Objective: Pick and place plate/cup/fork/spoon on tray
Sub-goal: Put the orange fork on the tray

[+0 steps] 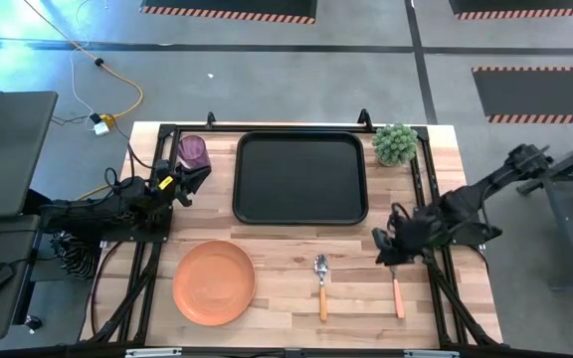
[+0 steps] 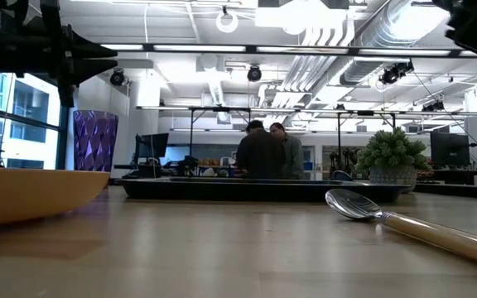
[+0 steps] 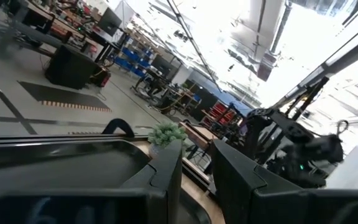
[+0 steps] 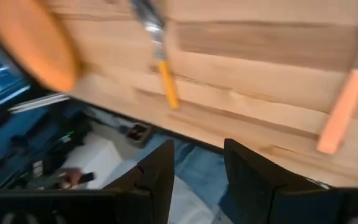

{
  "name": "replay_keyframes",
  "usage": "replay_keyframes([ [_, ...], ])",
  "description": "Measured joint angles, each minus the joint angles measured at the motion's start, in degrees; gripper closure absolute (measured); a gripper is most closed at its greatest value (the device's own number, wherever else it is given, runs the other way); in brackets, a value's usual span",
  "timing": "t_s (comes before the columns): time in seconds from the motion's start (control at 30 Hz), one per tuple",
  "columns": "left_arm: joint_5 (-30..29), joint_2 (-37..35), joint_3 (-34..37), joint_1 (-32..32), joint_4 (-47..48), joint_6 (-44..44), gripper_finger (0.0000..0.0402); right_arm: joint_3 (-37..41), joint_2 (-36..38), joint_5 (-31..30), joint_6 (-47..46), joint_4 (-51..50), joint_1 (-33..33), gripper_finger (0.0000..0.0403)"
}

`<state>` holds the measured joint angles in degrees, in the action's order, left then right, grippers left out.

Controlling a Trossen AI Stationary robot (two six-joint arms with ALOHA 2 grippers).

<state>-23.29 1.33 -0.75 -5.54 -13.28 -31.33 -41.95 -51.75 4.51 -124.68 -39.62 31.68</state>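
The black tray [image 1: 301, 179] lies at the table's far middle. The purple cup [image 1: 193, 151] stands upright left of it and also shows in the low view [image 2: 95, 141]. The orange plate [image 1: 214, 281] lies flat near the front left. The spoon [image 1: 321, 283] lies right of the plate, bowl toward the tray. The fork [image 1: 398, 296] lies farther right, its tine end hidden under my right gripper [image 1: 391, 249]. That gripper is open and empty [image 4: 197, 180] above the table. My left gripper [image 1: 195, 177] is open and empty [image 3: 194, 180], just near of the cup, pointing at the tray.
A green bushy plant [image 1: 396, 144] stands at the tray's far right corner. Black frame bars run along the table's left and right sides. Bare wood shows between the tray and the tableware. People stand in the room beyond the table [image 2: 263, 153].
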Motion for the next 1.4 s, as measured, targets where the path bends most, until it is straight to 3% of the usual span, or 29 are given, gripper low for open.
replay_keyframes([
  [0.33, 0.03, 0.00, 0.00, 0.00, 2.57, 0.00, 0.0326, 0.00, -11.65, 2.84, -8.62, 0.54, 8.65, 0.0274],
  [1.0, 0.13, 0.00, 0.00, 0.00, 2.74, -2.04, 0.0326, 0.00, -23.09, 2.91, -7.86, -6.51, 13.32, 0.0274],
  [1.4, 0.21, 0.00, 0.00, 0.00, 3.06, -2.99, 0.0326, 0.00, -29.50, 2.32, -4.81, -4.79, 13.38, 0.0274],
])
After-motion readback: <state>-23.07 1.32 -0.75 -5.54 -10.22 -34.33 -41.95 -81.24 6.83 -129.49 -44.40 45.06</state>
